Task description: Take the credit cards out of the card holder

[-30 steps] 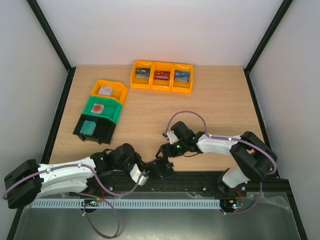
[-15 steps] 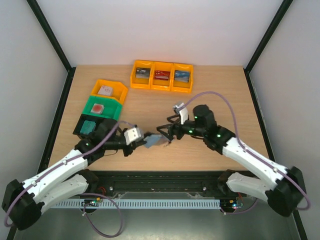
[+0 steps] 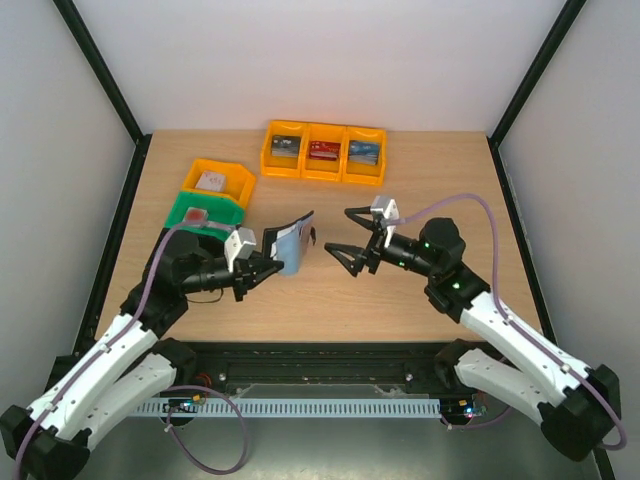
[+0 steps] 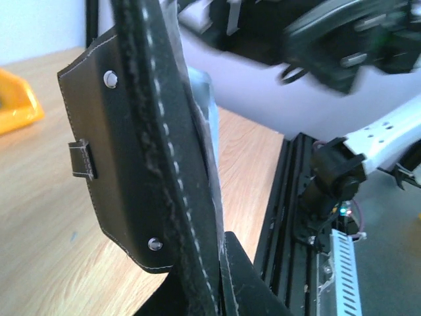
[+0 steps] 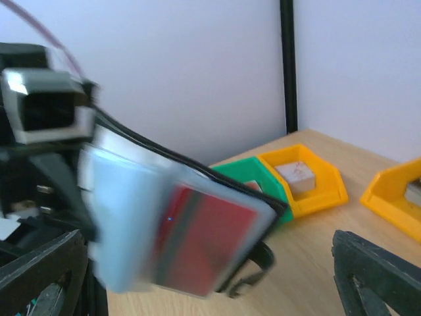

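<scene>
Two arms, bases at the near edge. One card holder point(image 3: 291, 240), up off the table point(image 3: 440, 190), in mid-air between the two grippers, a little left of centre. Left gripper point(image 3: 263, 266) pinches the holder at its near-left end. Right gripper point(image 3: 345, 232) is spread wide with nothing in it, just beside the holder's open side, not touching.

The holder is open like a book. In the top view its long axis runs from the left gripper toward the far right. The pocket side faces the right gripper, the black back faces the left arm.

- **Top view:** shows only a black edge and a grey-blue pocket; card colours unreadable.
- **Right wrist view:** shows grey-blue clear pockets and one red card point(image 5: 207, 234) with a dark stripe inside a pocket. It is blurred, so other cards can't be counted. Right fingers point(image 5: 371, 270) sit at the bottom corners, far apart.
- **Left wrist view:** shows mostly the black outer cover, with white stitching, two metal studs and one small strap loop. The stitched edge runs near upright down into the left fingers point(image 4: 253, 289).

Farther left: one green bin point(image 3: 205, 213) and one yellow bin point(image 3: 222, 180) behind it, touching, a small item in each.

Far side: a row of three yellow bins point(image 3: 323, 152), side by side and touching. Each has one small flat item: dark, red, blue.
</scene>
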